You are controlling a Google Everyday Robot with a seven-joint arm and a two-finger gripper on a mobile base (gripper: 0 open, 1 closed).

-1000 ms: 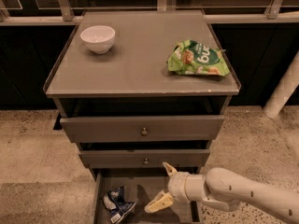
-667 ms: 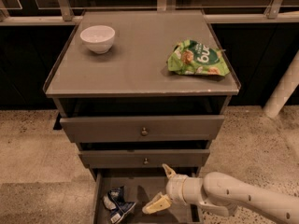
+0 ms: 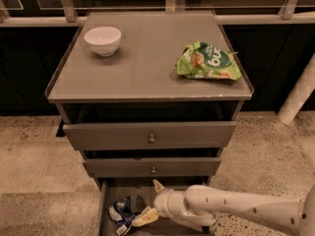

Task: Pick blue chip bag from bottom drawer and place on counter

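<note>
The blue chip bag point(image 3: 121, 214) lies crumpled in the left part of the open bottom drawer point(image 3: 107, 196), dark blue with white patches. My gripper point(image 3: 151, 200) reaches into the drawer from the right on a white arm. It is open: one yellowish finger point(image 3: 158, 186) points up, the other point(image 3: 145, 217) lies low, its tip next to the bag's right edge. The bag is not held. The grey counter point(image 3: 142, 68) is above, holding a bowl and a green bag.
A white bowl point(image 3: 103, 40) stands at the counter's back left. A green snack bag point(image 3: 207, 62) lies at its right side. Two shallower drawers with round knobs point(image 3: 152, 138) sit above the open drawer. A white post point(image 3: 298, 92) stands at the right.
My gripper and arm have shifted slightly left, toward the blue chip bag. The bag, bowl and green bag have not moved.
</note>
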